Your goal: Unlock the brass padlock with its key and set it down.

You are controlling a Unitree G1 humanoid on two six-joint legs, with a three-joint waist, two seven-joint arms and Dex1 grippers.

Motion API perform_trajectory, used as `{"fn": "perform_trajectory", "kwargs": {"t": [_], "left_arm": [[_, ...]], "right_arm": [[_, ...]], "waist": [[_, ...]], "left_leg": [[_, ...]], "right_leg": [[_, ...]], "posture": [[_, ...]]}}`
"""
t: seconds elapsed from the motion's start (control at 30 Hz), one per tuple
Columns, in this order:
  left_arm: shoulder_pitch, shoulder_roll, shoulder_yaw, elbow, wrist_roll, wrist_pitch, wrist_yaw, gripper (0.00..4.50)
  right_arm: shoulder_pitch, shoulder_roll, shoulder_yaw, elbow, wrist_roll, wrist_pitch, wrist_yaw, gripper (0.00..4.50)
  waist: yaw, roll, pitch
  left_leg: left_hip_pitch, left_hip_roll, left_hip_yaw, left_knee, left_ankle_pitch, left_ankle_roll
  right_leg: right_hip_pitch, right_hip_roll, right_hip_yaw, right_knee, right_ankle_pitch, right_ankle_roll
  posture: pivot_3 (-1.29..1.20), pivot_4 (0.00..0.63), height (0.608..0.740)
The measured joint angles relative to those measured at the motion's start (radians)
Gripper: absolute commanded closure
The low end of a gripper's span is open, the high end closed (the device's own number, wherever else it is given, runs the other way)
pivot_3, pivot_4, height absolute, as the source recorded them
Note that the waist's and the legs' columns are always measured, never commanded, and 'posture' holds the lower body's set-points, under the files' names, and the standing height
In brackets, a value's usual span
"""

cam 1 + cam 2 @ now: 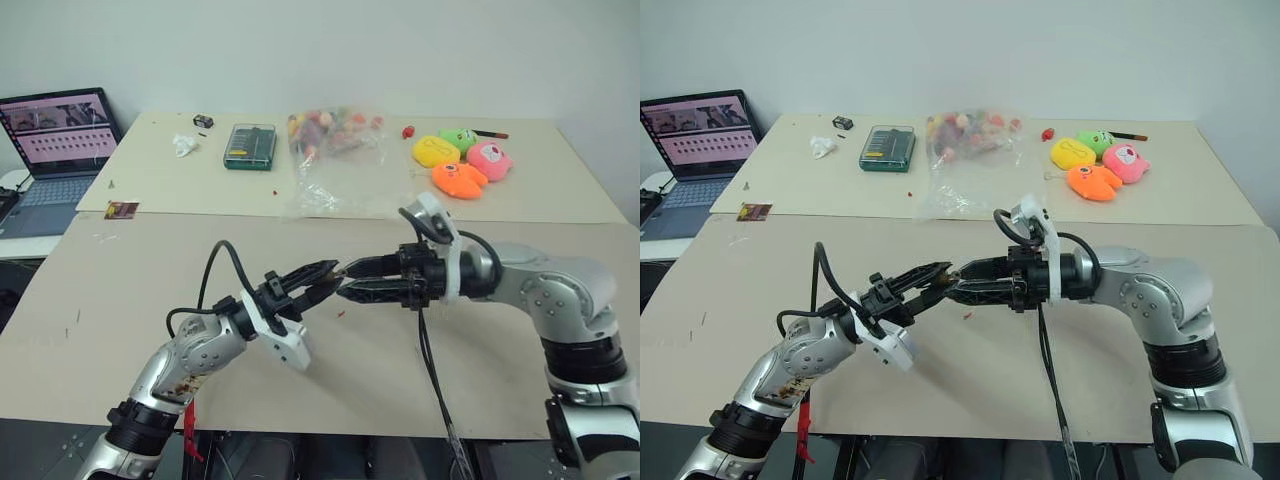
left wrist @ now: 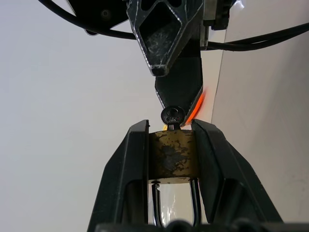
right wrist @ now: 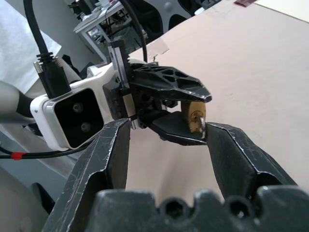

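Left wrist view shows the brass padlock (image 2: 172,155) clamped between the left gripper (image 2: 170,140)'s two black fingers, its shackle pointing back toward the wrist. The key (image 2: 172,117) sticks out of the padlock's far face, its dark round head just beyond the fingertips. Just past the key, the right gripper (image 3: 166,128) faces the padlock with its fingers apart, holding nothing; one fingertip sits right beside the key. Both grippers meet in the air above the tan table (image 1: 120,300), with the padlock between them.
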Motion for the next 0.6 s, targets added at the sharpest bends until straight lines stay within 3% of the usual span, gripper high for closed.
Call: {"fn": "perform_trajectory", "kwargs": {"t": [0.3, 0.6], "left_arm": [[0.021, 0.0, 0.001, 0.006, 0.002, -0.008, 0.02, 3.66], [-0.006, 0.003, 0.0, 0.043, 0.002, -0.025, 0.025, 3.66]], "right_arm": [[-0.021, -0.032, 0.043, 0.058, -0.098, -0.052, 0.061, 1.59], [-0.046, 0.032, 0.064, 0.047, -0.097, -0.048, 0.06, 1.59]], "waist": [[-0.002, 0.0, 0.0], [0.0, 0.0, 0.0]], "left_leg": [[0.0, 0.0, 0.0, 0.0, 0.0, 0.0], [0.0, 0.0, 0.0, 0.0, 0.0, 0.0]], "right_leg": [[0.0, 0.0, 0.0, 0.0, 0.0, 0.0], [0.0, 0.0, 0.0, 0.0, 0.0, 0.0]], "posture": [[0.0, 0.15, 0.74], [0.0, 0.15, 0.74]]}}
